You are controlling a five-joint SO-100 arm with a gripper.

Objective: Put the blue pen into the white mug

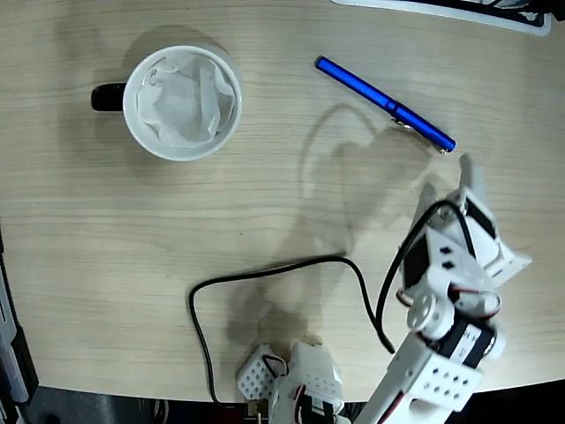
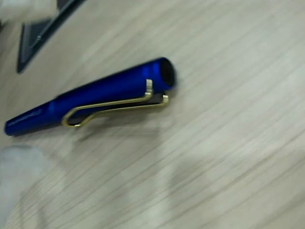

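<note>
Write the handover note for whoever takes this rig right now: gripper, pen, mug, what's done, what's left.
Gripper: empty, just short of the pen's clip end; open or shut cannot be told.
Blue pen: flat on the wooden table, slanting at upper right of the fixed view; the wrist view shows its clip up close.
White mug: upright at upper left, paper lining inside, black handle pointing left, well apart from the pen.
Done: approach only.
Left: grasp the pen, carry it to the mug, drop it in. Black cable lies near the arm's base.
</note>
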